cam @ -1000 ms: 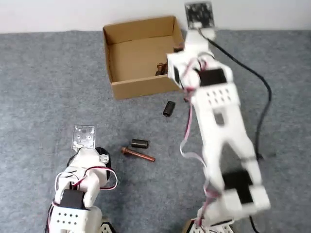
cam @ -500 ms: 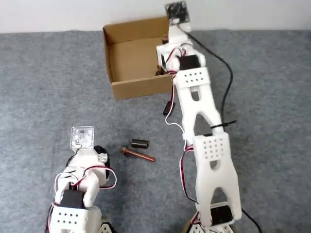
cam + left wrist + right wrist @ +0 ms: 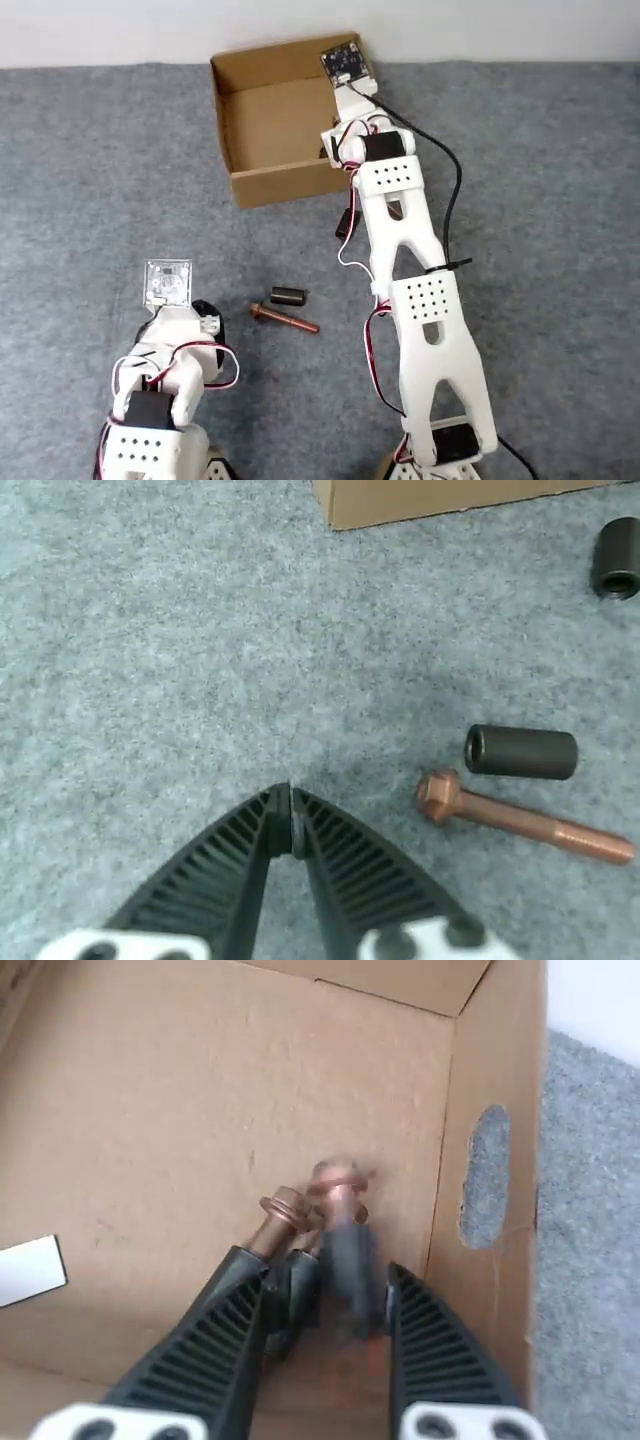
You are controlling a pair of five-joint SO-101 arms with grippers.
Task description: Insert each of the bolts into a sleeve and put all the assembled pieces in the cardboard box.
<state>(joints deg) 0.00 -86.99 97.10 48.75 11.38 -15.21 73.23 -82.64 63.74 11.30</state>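
Three assembled pieces are seen inside the cardboard box (image 3: pixel 150 1100). Two resting pieces are laid on its floor. A blurred piece (image 3: pixel 348 1245), copper hex head protruding from a dark sleeve, is caught between the wide-spread fingers of the right gripper (image 3: pixel 318 1265), apparently gripped by neither. Within the last second the right arm has been swung in from outside the box's wall and lowered inside, so this delivery is judged all but finished. A loose bolt (image 3: pixel 520 825) and an empty sleeve (image 3: pixel 520 752) just beside it are left on the grey carpet (image 3: pixel 150 630), with a second sleeve (image 3: pixel 616 558) nearer the box. The left gripper (image 3: pixel 291 800) is held closed on nothing, near the bolt's head.
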